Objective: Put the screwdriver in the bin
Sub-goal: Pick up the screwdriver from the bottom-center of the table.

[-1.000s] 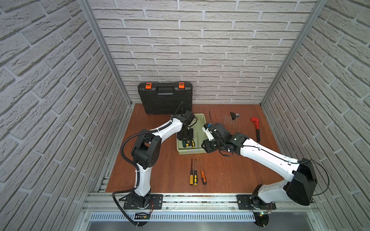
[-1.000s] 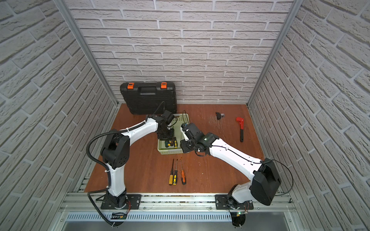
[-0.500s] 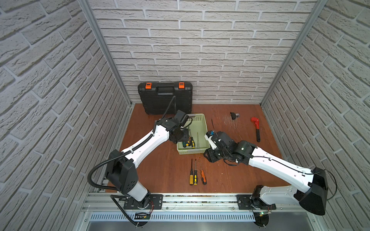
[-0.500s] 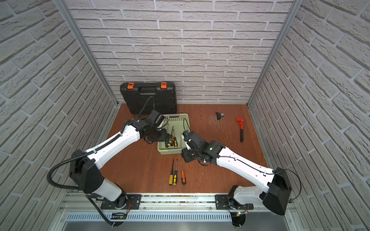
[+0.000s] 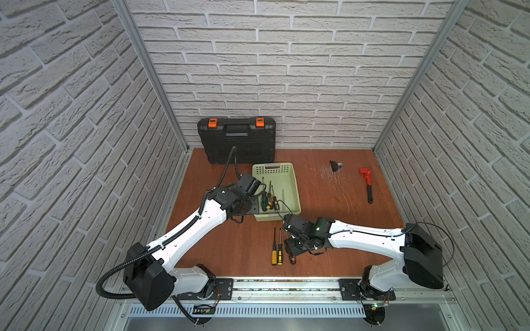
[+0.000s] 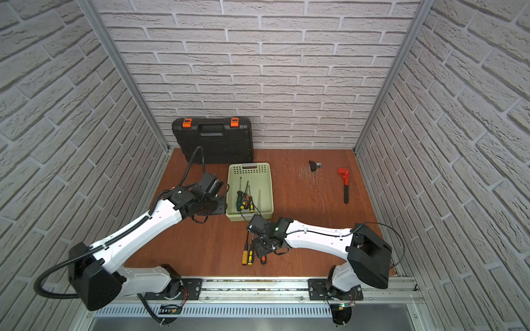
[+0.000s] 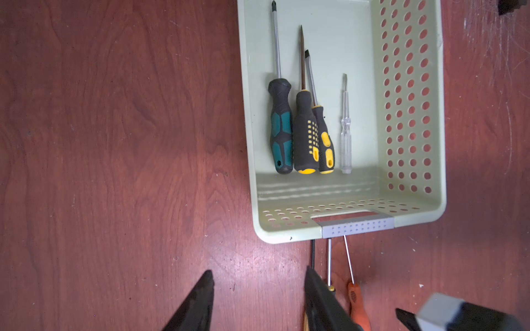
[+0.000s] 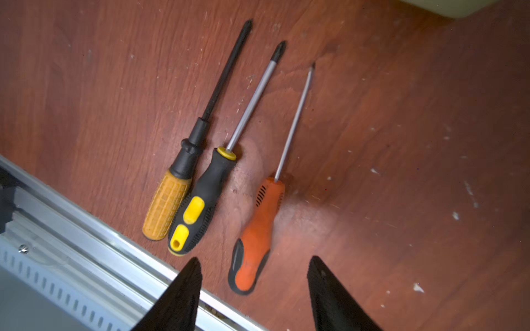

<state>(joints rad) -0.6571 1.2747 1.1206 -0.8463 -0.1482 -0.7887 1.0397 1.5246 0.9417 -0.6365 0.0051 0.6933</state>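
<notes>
Just off the bin's [image 5: 288,180] near end, I see the orange screwdriver [image 8: 258,226] on the tabletop [image 5: 329,229] under my right claw [image 8: 254,259], spread and empty; my left claw [image 7: 258,270], likewise spread, hangs beside the bin.

bin [image 5: 274,171]: pale green perforated basket you see upright on the counter [image 5: 329,229], four screwdrivers [image 7: 307,134] side by side inside.
orange screwdriver [image 8: 259,223]: flat on the counter, tip near the bin's short end.
yellow screwdriver [image 8: 167,206], black-and-yellow screwdriver [image 8: 198,209]: parallel beside it, touching each other.
</notes>
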